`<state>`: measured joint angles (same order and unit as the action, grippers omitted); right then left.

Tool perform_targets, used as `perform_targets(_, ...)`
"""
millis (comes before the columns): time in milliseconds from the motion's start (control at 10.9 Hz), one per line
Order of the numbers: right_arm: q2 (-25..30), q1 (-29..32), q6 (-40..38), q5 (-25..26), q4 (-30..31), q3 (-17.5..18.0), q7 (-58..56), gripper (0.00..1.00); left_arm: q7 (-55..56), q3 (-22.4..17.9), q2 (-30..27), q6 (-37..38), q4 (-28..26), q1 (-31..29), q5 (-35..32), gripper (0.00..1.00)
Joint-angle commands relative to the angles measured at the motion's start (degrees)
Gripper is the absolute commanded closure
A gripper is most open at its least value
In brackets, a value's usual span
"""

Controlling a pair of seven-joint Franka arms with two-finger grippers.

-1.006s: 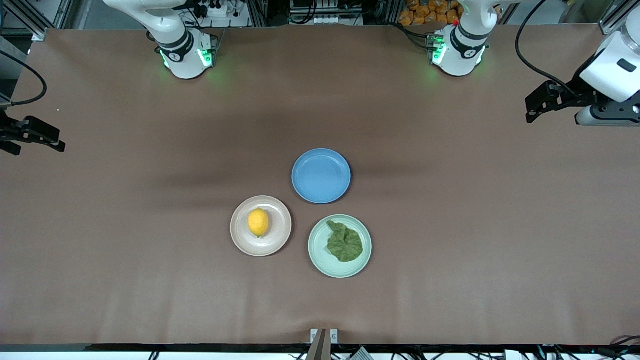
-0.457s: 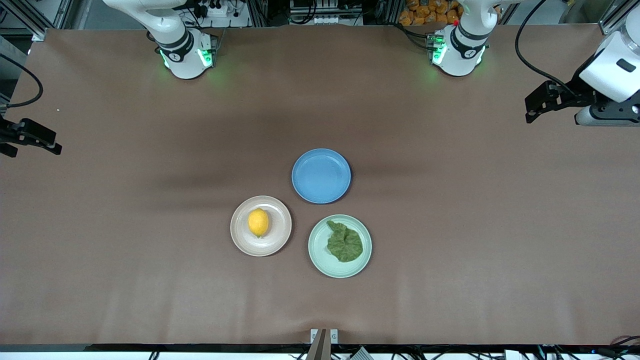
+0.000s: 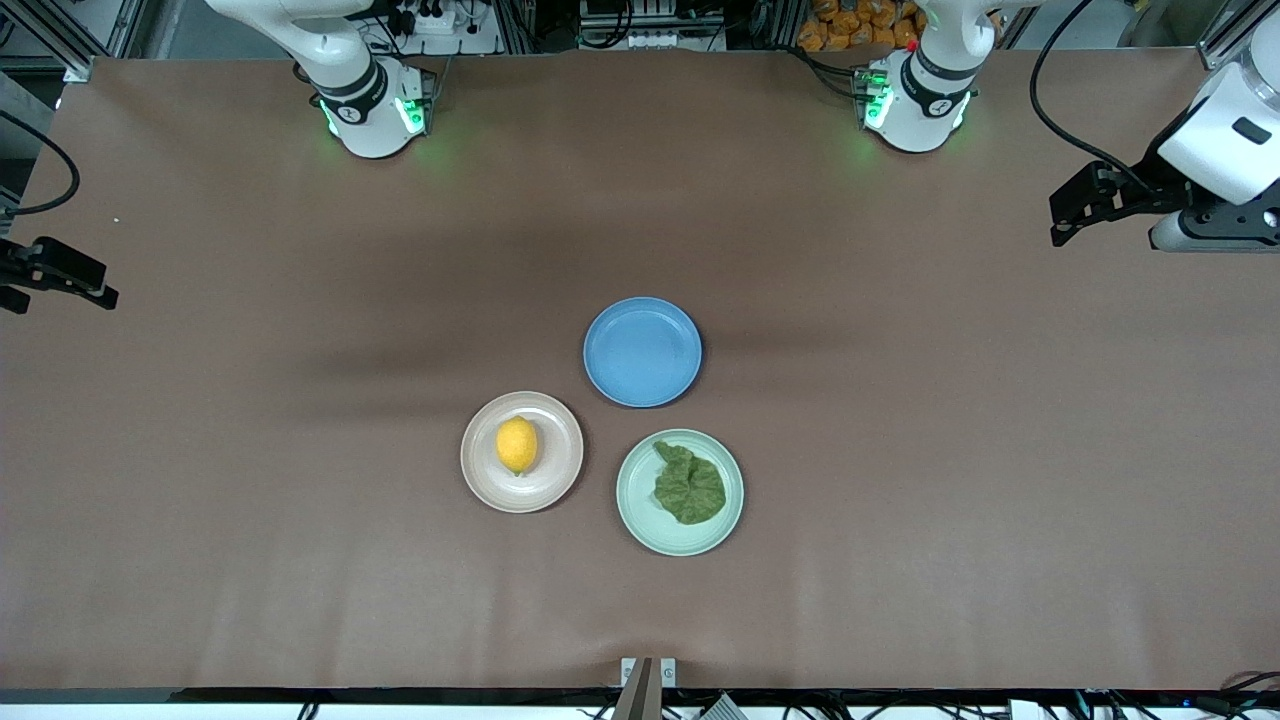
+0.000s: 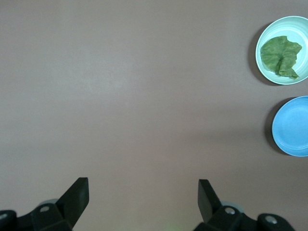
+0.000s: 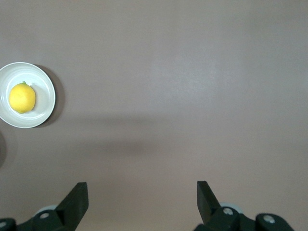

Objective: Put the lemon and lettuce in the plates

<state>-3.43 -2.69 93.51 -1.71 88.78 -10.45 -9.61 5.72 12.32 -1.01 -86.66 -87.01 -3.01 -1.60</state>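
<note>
Left end effector (image 4: 142,192) wide apart, holding nothing, up over bare worktop (image 3: 900,450) at the left arm's end. Right end effector (image 5: 142,192) also wide, holding nothing, over the right arm's end. Both well apart from the plates. Lemon (image 3: 517,445) lies on pinkish-beige plate (image 3: 560,480). Lettuce (image 3: 690,485) lies in mint green plate (image 3: 635,500) just beside it. Blue plate (image 3: 642,351) near both, farther from the front camera.

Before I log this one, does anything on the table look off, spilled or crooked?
Nothing stands out. The lemon sits inside the pinkish-beige plate, the lettuce lies within the mint green plate, and the blue plate is bare. Left gripper and right gripper wait open at the table's ends.
</note>
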Motion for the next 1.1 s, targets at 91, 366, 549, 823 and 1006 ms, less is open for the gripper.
perform_targets(91,-0.53,-0.38,-0.44,-0.49,-1.15,-0.36,3.70,0.00,-0.89,-0.01,-0.49,-0.26,0.00,-0.07,0.72,0.00)
perform_targets(366,-0.53,-0.56,-0.35,-0.22,-1.24,-0.18,7.15,0.00,-0.89,-0.01,-0.49,-0.26,0.00,-0.07,0.72,0.00)
perform_targets(549,-0.53,-0.73,-0.26,-0.22,-1.24,-0.18,7.24,0.00,-0.89,-0.01,-0.49,-0.26,0.00,-0.16,0.80,0.00)
perform_targets(823,-0.53,-0.74,-0.26,-0.31,-1.24,-0.18,7.24,0.00,-0.89,-0.10,-0.49,-0.26,0.00,-0.16,0.81,0.00)
perform_targets(1006,-0.53,-0.65,-0.52,-0.49,-1.24,-0.36,7.24,0.00,-0.54,-0.01,-0.49,-0.26,0.00,-0.16,0.81,0.00)
